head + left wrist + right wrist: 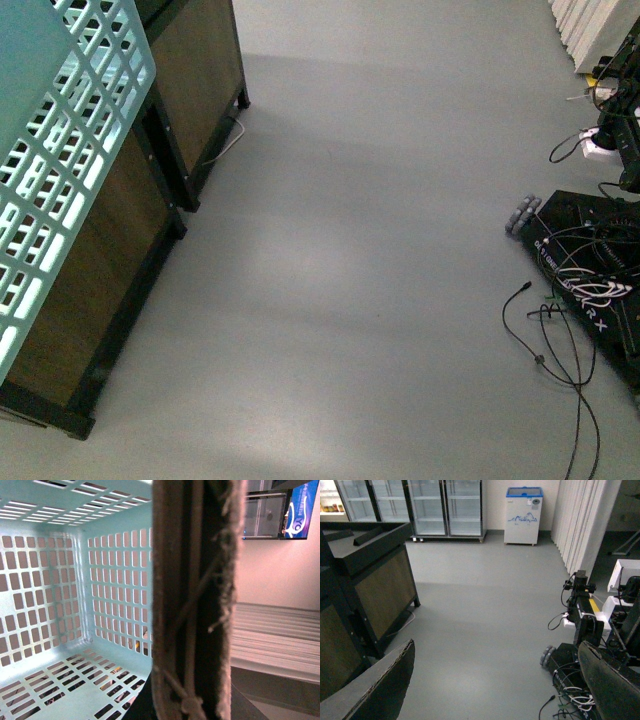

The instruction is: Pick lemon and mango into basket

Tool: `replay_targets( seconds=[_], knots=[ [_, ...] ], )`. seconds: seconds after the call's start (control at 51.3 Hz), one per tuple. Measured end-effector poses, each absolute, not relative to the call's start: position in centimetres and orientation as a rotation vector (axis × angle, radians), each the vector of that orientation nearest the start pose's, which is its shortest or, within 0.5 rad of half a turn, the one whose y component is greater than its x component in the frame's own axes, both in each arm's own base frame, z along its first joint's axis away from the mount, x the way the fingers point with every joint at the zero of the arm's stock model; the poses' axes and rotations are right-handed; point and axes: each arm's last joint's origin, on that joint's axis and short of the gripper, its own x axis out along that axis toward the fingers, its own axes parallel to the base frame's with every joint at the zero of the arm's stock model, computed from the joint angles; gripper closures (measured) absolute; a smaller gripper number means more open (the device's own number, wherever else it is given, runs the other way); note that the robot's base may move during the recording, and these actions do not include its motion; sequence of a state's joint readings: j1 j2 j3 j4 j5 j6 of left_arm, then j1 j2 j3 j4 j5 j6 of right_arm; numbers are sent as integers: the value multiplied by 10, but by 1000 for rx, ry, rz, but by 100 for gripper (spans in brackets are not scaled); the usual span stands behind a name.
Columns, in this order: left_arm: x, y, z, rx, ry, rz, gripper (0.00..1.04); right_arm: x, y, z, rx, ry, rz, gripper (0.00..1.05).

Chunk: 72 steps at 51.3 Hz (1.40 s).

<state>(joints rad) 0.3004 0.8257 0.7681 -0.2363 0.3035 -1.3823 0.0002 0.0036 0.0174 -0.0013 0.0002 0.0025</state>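
The light-teal lattice basket [55, 170] hangs tilted at the far left of the front view, above the dark cabinets. The left wrist view looks into the basket [75, 610]; its inside is empty. One brown arched bar [192, 605] runs straight through that view, and my left gripper [192, 707] is shut on it. My right gripper [495, 685] is open and empty above the grey floor, both fingers [380, 687] wide apart. The lemon and the mango are out of view.
Dark wooden cabinets [110, 270] stand along the left. A black robot base with loose cables [590, 290] lies at the right. Glass-door fridges [445, 507] and a white chest freezer [522, 515] stand far off by the back wall.
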Motion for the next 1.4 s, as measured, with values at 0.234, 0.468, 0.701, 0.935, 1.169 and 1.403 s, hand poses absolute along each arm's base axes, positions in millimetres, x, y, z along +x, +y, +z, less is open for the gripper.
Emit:
replay_targets(
  seconds=[0.234, 0.468, 0.701, 0.935, 1.169, 1.403],
  knots=[
    [175, 45, 316, -1460, 237, 192, 100, 97, 0, 169, 3, -13, -2, 9],
    [174, 44, 318, -1475, 246, 171, 100, 97, 0, 169, 3, -13, -4, 9],
    [174, 44, 318, -1466, 233, 186, 100, 97, 0, 169, 3, -13, -4, 9],
    [174, 45, 317, -1464, 235, 190, 100, 97, 0, 169, 3, -14, 0, 9],
    [174, 44, 318, -1468, 242, 181, 100, 97, 0, 169, 2, -12, -1, 9],
    [174, 45, 317, -1461, 232, 195, 100, 97, 0, 169, 3, -12, 0, 9]
  ],
)
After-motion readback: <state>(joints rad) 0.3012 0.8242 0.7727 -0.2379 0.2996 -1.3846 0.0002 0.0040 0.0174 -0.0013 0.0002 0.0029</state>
